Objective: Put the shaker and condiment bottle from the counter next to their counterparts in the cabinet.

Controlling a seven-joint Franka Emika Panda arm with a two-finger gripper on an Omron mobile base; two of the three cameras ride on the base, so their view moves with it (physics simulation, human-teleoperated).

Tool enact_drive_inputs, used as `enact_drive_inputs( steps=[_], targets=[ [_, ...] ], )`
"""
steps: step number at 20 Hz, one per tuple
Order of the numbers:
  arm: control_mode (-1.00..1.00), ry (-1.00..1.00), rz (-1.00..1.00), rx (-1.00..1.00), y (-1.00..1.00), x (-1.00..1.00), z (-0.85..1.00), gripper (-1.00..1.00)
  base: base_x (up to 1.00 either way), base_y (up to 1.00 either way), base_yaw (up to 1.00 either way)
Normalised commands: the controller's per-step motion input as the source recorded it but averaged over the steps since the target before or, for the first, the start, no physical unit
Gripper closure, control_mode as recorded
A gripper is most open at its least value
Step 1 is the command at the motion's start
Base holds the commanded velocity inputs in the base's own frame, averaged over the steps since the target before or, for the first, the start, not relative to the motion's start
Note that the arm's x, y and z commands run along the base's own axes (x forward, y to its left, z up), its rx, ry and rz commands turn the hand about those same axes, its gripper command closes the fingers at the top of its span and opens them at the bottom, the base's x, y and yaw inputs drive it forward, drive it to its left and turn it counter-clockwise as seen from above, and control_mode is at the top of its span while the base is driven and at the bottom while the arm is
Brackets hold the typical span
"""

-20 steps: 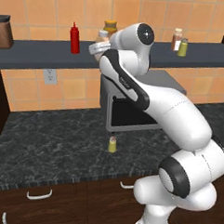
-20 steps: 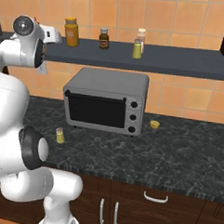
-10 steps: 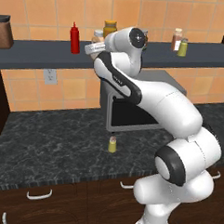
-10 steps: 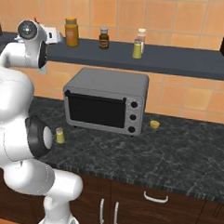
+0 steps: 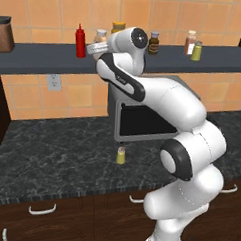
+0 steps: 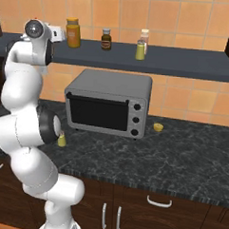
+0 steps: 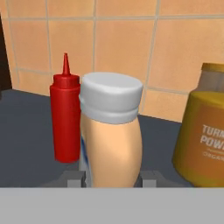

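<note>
Orange tile behind, long dark cabinet (image 5: 40, 60) shelf running across, marbled counter (image 5: 50, 159) underneath. Going left to right on the shelf in the hand view: red squeeze bottle (image 7: 65, 116), then the condiment bottle (image 7: 111, 135) clamped between the jaws of the gripper (image 7: 111, 178), then a mustard-yellow jar (image 7: 201, 127). Pretty tight slot. Looks like the placing step, bottle not let go yet.

Could go wrong a couple of ways: nudging left would likely knock over the skinny red bottle, drifting right would bump the jar. Can't tell whether the base is touching the shelf, so opening up too early might drop or tip it.

Bottle itself: rounded, peach-orange, smooth, wide pale grey-white cap, upright. Probably top-heavy-ish.

Tiny yellow-green shaker (image 5: 120, 155) sitting on the counter in front of the toaster oven (image 6: 109, 106), so that half isn't done.
</note>
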Motion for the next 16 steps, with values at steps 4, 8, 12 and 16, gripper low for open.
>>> enact_drive_inputs(
  steps=[4, 8, 12, 16],
  targets=[
    [-1.0, 0.0, 0.0, 0.0, 0.11, 0.36, 0.0, 1.0, 0.0, 0.0, 0.0],
    [-1.0, 0.0, 0.0, 0.0, 0.11, 0.32, 0.0, 1.0, 0.0, 0.0, 0.0],
    [-1.0, 0.0, 0.0, 0.0, 0.07, 0.15, -0.01, -1.0, 0.0, 0.0, 0.0],
    [-1.0, -0.02, 0.0, 0.03, 0.0, 0.0, 0.0, -1.0, 0.0, 0.0, 0.0]
  ],
)
